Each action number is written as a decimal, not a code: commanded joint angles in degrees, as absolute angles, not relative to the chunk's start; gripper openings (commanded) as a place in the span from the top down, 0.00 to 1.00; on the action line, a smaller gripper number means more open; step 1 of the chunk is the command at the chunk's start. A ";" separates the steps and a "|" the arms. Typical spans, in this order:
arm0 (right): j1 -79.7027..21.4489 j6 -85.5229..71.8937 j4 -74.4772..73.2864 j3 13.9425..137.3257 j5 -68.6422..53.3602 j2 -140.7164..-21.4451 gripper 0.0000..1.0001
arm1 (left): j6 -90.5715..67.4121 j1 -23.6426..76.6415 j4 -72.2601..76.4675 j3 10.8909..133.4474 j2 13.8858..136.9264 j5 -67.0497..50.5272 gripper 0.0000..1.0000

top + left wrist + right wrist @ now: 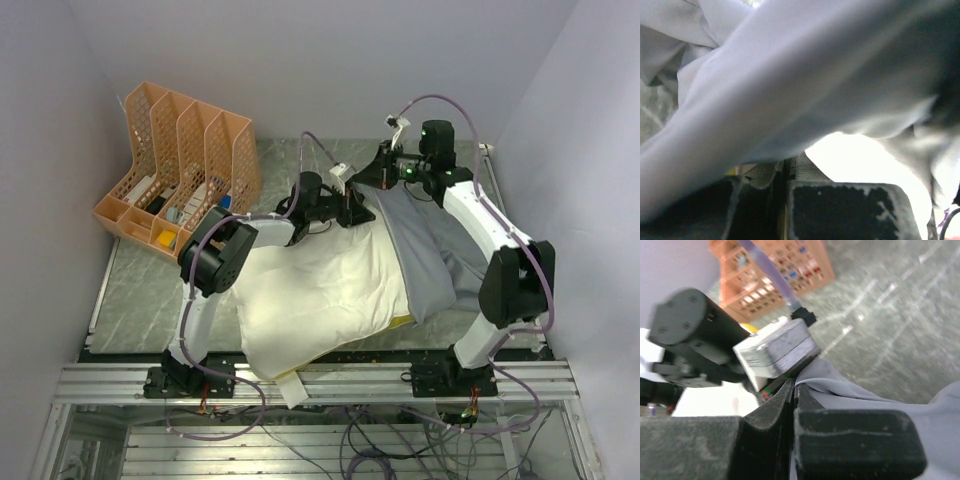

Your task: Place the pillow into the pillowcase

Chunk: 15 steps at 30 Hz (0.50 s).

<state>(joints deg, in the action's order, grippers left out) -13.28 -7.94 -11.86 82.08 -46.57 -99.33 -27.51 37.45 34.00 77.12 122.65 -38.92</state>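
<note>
Top external: left fingers (352, 212) and right fingers (388, 172) clenched on pillowcase (430, 250) hem; hold mouth taut, draw evenly over pillow (310, 300).

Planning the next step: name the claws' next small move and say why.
Probably pull the pillowcase edge farther over the pillow: the left claw and right claw both pinch it, yet most of the pillow lies bare.

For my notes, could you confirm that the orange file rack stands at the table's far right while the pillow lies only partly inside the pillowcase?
Not quite: the top external view shows the orange file rack at the far left of the table, not the far right. The pillow does lie only partly inside the pillowcase.
</note>
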 commanded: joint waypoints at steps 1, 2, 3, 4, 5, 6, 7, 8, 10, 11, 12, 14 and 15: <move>-13.46 -17.36 -1.75 77.60 -52.40 -95.30 1.00 | -37.06 38.03 67.71 73.89 117.20 -37.43 0.93; -13.50 -17.62 -1.98 77.00 -50.85 -95.55 1.00 | -37.71 38.13 69.76 73.46 117.51 -36.62 0.93; -13.48 -16.37 -3.55 77.07 -48.66 -96.42 1.00 | -38.19 38.22 70.05 73.72 118.13 -36.45 0.93; -13.42 -15.05 -5.32 77.53 -46.71 -97.54 1.00 | -38.62 38.21 69.00 74.39 118.81 -36.57 0.93; -13.18 -13.79 -6.98 78.05 -45.30 -98.89 1.00 | -38.67 38.20 67.67 74.54 119.26 -36.38 0.92; -12.96 -12.44 -8.16 78.28 -43.77 -99.99 1.00 | -38.43 38.21 67.27 73.81 119.31 -36.13 0.89; -12.51 -11.72 -8.68 78.20 -42.74 -100.89 1.00 | -38.02 38.21 67.31 72.35 118.87 -35.41 0.84; -11.96 -11.10 -9.16 78.02 -42.49 -101.75 1.00 | -37.22 38.10 66.98 70.45 117.30 -33.99 0.75; -11.07 -8.83 -11.30 78.47 -42.55 -102.96 0.92 | -34.16 37.83 64.16 66.01 113.63 -29.74 0.49; -10.72 -6.95 -13.09 79.21 -42.58 -103.25 0.87 | -32.14 37.70 61.41 64.00 111.59 -28.20 0.38; -10.40 -5.29 -14.72 80.33 -43.01 -103.34 0.78 | -30.04 37.62 58.16 62.56 109.73 -27.05 0.31; -9.49 -1.31 -18.27 82.97 -43.71 -102.64 0.68 | -26.07 37.17 48.75 62.07 107.02 -26.87 0.27; -9.12 0.20 -19.69 84.00 -43.77 -101.68 0.62 | -24.12 36.92 43.41 62.67 105.96 -26.75 0.26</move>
<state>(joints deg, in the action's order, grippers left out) -10.59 -8.08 -13.10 78.81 -43.66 -103.92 -32.58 37.58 54.52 62.30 112.66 -30.46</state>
